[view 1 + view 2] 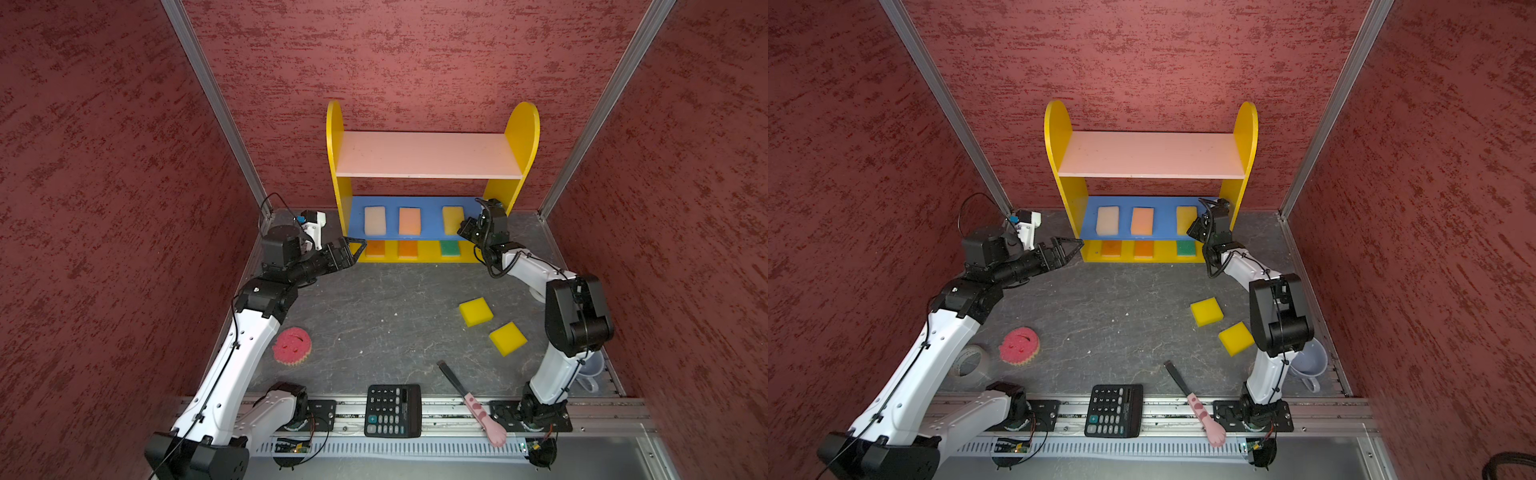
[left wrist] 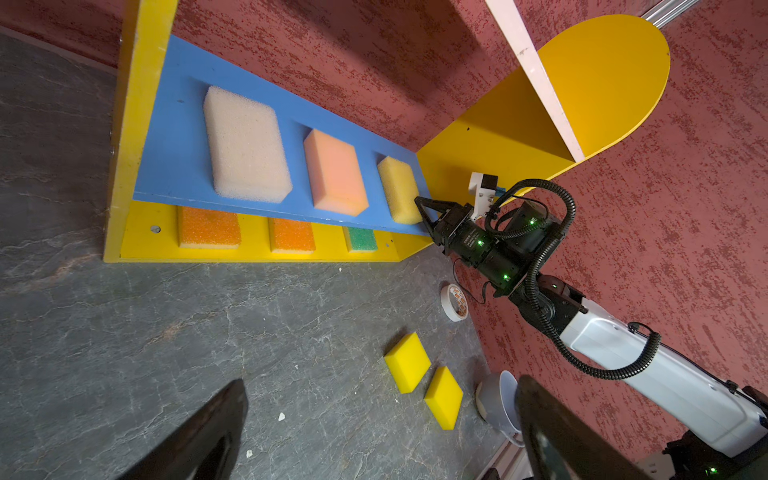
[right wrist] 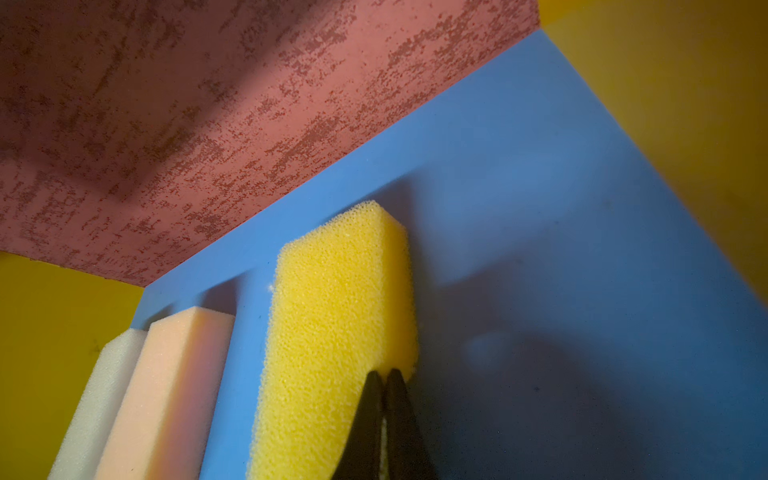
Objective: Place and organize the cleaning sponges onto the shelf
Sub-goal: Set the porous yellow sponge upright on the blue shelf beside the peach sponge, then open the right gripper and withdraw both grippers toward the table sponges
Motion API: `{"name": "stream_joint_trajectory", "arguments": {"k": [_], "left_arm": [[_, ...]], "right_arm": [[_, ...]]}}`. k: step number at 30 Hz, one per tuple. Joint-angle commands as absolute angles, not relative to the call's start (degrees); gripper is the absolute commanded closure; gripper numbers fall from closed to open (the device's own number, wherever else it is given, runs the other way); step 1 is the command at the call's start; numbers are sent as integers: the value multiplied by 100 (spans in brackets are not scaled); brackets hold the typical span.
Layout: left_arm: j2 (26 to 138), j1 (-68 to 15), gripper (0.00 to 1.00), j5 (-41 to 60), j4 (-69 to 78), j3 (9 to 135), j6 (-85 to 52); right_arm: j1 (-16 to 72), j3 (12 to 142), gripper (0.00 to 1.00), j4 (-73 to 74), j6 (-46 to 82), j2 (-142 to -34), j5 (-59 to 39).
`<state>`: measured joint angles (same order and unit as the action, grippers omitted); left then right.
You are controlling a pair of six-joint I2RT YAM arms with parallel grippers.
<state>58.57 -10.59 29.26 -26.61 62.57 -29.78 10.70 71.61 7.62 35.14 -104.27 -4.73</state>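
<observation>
Right gripper was clenched, jaws together, with its tips against the near corner of the coarse yellow sponge. I could not tell whether any foam was pinched between them. That sponge lay flat on the blue middle board of the shelf, at the right end of a row of three. The peach sponge lay in the middle and the cream sponge at the left, all three apart from one another.

On the yellow bottom board I noted two orange sponges and, to their right, the green sponge, only their front parts showing under the blue board.

Left gripper was spread wide and held nothing. It hung just beside the shelf's left front corner, well above the level of the lower boards.

Three sponges lay off the shelf on the table. Two bright yellow blocks lay near each other beside the right arm, and the round pink sponge lay beside the left arm.

At the table's front edge I recorded a calculator and a pink-handled brush, close together.
</observation>
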Motion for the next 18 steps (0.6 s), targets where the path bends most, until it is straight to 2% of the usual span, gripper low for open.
{"name": "stream_joint_trajectory", "arguments": {"k": [1,4,6,14,18], "left_arm": [[5845,-1020,0,2836,-2564,6249,-2990],[5862,-1020,0,2832,-2572,6248,-3002],[5867,-1020,0,2832,-2582,6262,-3006],[5839,-1020,1,2852,-2585,6258,-3012],[5855,-1020,1,2865,-2591,6258,-3015]], "right_arm": [[1037,7111,99,512,3533,-10301,-555],[1028,7101,84,539,3610,-10360,-629],[1028,7118,80,536,3659,-10401,-677],[976,7137,77,536,3719,-10373,-567],[949,7154,71,520,3693,-10272,-520]]}}
